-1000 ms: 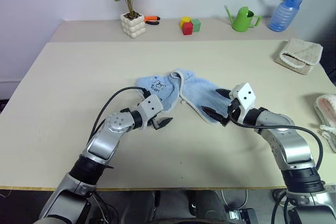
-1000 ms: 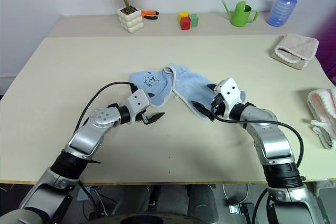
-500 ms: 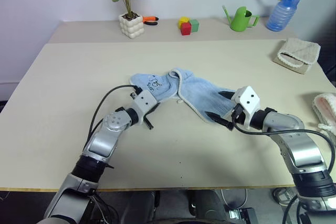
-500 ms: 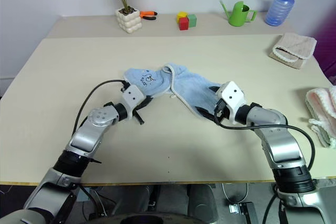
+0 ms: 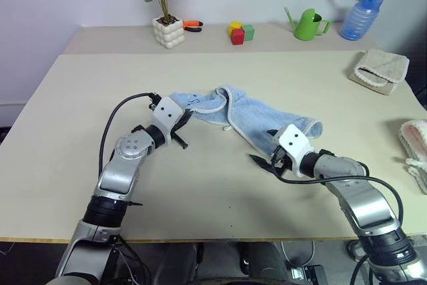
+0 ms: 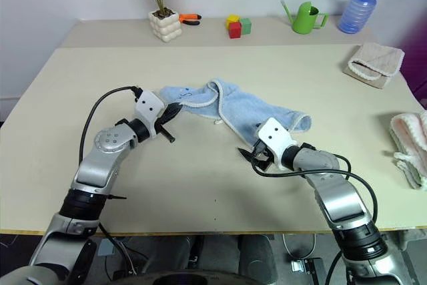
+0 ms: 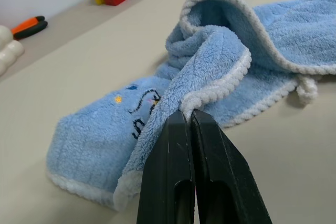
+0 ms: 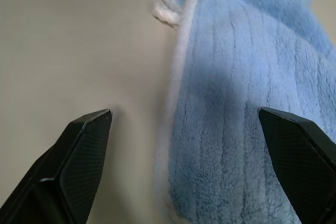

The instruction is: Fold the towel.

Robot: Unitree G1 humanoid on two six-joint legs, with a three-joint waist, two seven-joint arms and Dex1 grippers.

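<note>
Towel [image 5: 263, 117] in left tool [image 7: 189, 116]

Bright even light, soft shadows, no glare; wrist views' foreground slightly blurred.

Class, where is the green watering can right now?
In the left eye view, the watering can stands at the far right of the back ledge, between the coloured blocks and the blue bottle.

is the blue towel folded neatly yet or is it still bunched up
Still bunched up. The towel lies crumpled and stretched across the table, its whitish trim curling over. The left gripper is shut on one trimmed edge; the right gripper is open.
</note>
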